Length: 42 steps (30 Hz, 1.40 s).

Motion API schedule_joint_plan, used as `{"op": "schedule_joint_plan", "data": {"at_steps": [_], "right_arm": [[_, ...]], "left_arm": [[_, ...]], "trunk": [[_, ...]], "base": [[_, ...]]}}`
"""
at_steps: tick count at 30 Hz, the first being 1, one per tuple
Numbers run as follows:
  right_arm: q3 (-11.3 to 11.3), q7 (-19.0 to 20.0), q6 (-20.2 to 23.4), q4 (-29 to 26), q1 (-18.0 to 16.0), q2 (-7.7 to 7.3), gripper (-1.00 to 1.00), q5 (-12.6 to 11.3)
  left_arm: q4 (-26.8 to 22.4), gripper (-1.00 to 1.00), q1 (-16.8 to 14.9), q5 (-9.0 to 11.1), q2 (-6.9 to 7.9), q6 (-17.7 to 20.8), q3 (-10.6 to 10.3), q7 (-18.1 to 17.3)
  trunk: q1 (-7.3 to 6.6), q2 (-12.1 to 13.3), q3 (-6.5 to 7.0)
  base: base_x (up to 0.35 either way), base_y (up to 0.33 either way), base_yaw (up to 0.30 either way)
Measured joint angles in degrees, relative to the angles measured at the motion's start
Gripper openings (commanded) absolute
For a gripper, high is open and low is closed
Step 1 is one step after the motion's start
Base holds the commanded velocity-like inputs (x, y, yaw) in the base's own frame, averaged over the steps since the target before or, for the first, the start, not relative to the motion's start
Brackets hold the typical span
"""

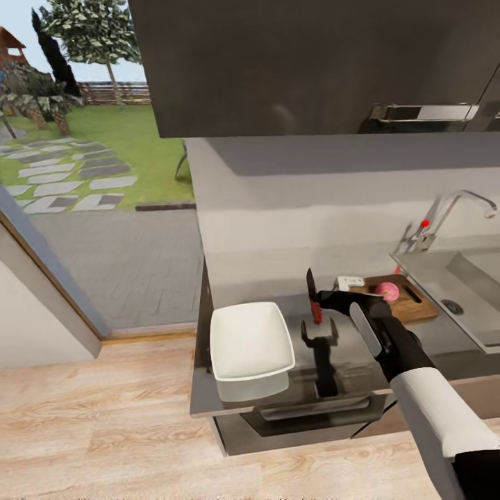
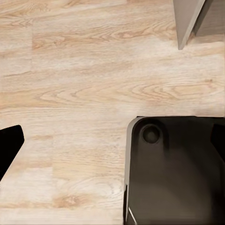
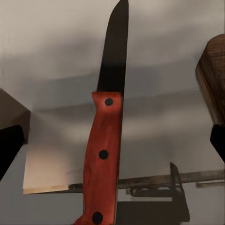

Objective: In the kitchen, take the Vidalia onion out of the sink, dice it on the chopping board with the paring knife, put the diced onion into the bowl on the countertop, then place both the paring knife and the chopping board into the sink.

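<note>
My right gripper (image 1: 328,301) is open over the paring knife (image 1: 314,297), which lies on the countertop (image 1: 430,337) with the dark blade pointing towards the wall. In the right wrist view the red handle (image 3: 103,154) runs between the fingers. Just right of the gripper lies the chopping board (image 1: 410,305) with the pink Vidalia onion (image 1: 387,292) on it. The white bowl (image 1: 250,340) stands at the counter's left end. The steel sink (image 1: 479,278) is at the far right. My left gripper (image 2: 112,140) hangs open over the wooden floor.
A black forked reflection of my right gripper shows on the counter between bowl and board. A small white object (image 1: 347,282) lies at the board's left end. The chrome faucet (image 1: 451,208) stands behind the sink, dark wall cabinets hang overhead, and my dark base (image 2: 173,173) is below the left gripper.
</note>
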Motion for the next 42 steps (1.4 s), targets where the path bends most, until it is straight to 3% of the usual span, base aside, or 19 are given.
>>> {"op": "schedule_joint_plan", "data": {"at_steps": [7,42], "right_arm": [[0.0,-0.1,-1.0,1.4,0.0,1.59,1.0,0.1],[0.0,0.0,-1.3,1.9,0.0,1.7,1.0,0.8]], "left_arm": [[0.2,1.0,0.0,0.0,0.02,0.0,0.0,0.0],[0.6,1.0,0.0,0.1,0.01,0.2,0.0,0.0]], "trunk": [[0.0,0.0,-0.65],[-0.02,0.0,-3.89]], "base": [[0.031,0.052,0.0],[0.014,-0.013,0.0]]}}
